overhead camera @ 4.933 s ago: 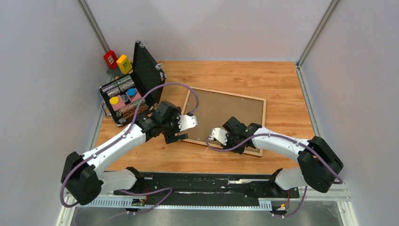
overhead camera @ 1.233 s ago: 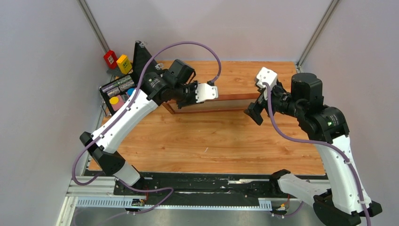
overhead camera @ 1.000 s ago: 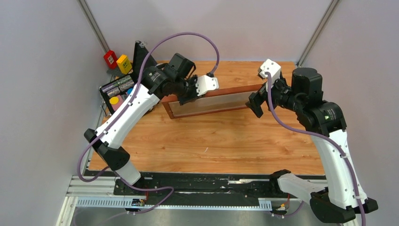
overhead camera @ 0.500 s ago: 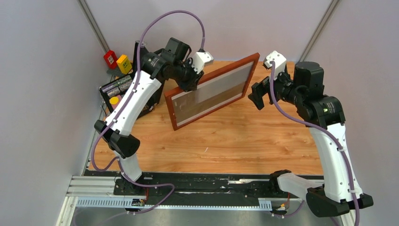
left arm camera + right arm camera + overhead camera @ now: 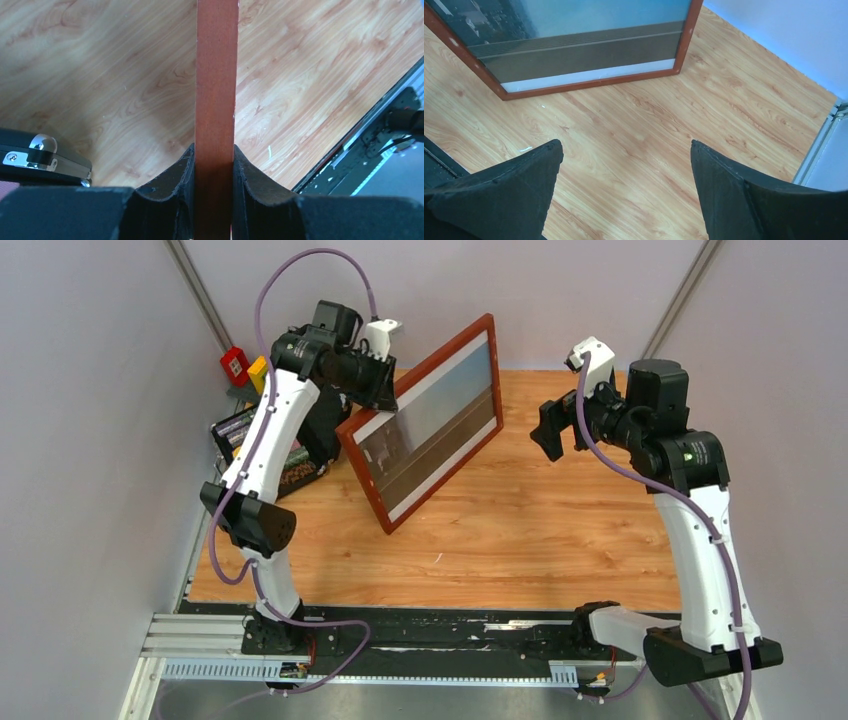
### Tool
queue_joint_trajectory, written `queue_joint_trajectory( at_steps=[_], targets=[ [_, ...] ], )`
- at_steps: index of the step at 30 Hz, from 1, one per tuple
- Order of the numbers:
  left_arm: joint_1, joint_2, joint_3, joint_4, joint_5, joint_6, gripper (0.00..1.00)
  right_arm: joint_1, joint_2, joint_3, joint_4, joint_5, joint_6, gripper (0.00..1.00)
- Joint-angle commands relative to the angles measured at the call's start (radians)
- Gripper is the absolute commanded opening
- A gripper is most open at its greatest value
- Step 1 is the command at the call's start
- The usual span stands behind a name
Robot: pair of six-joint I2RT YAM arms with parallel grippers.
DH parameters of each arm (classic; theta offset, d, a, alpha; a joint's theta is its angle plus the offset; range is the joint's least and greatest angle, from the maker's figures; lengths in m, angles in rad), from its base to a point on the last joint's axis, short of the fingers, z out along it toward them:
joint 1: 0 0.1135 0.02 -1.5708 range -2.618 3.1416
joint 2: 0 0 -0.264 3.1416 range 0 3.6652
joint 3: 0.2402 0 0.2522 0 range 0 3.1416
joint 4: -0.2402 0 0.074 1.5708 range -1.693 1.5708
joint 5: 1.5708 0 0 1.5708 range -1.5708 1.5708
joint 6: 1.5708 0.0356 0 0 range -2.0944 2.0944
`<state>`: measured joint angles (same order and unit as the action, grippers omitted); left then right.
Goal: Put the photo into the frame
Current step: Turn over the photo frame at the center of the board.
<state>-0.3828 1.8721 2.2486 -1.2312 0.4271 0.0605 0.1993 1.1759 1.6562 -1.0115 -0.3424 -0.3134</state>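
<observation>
The frame (image 5: pixel 446 478), reddish-brown with thin rails, is held up tilted over the table with its front towards the top camera. Behind its pane shows the photo (image 5: pixel 430 415): pale sky, a dark cityscape, a grey band and a white margin. My left gripper (image 5: pixel 378 390) is shut on the frame's upper left rail; in the left wrist view the rail (image 5: pixel 216 75) runs straight up between both pads (image 5: pixel 182 175). My right gripper (image 5: pixel 553 430) hangs open to the right of the frame, apart from it. In its wrist view the frame's corner (image 5: pixel 594 82) and the photo (image 5: pixel 574 55) lie beyond the open fingers (image 5: pixel 524 175).
A black case (image 5: pixel 250 435) with small items stands open at the table's left edge, just behind the left arm, also seen in the left wrist view (image 5: pixel 40 160). Red (image 5: pixel 235 365) and yellow (image 5: pixel 262 368) blocks sit behind it. Walls close in on three sides.
The left arm has raised the frame from low over the table and swung its front round to face up and forward. The right gripper opened and drifted slightly right.
</observation>
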Motion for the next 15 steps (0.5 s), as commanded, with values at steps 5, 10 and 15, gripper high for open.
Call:
queue_joint_trajectory(
  at_steps=[5,10,15],
  targets=[
    [0.129,0.019,-0.054,0.125,0.211,-0.167,0.0,-0.039,0.034,0.035,0.033,-0.051,0.042,0.99],
    [0.143,-0.077,-0.317,0.323,0.273,-0.295,0.0,-0.055,0.053,0.011,0.035,-0.068,0.044,0.99],
    [0.144,-0.177,-0.567,0.59,0.276,-0.432,0.0,-0.08,0.043,-0.055,0.073,-0.094,0.055,0.99]
  ],
)
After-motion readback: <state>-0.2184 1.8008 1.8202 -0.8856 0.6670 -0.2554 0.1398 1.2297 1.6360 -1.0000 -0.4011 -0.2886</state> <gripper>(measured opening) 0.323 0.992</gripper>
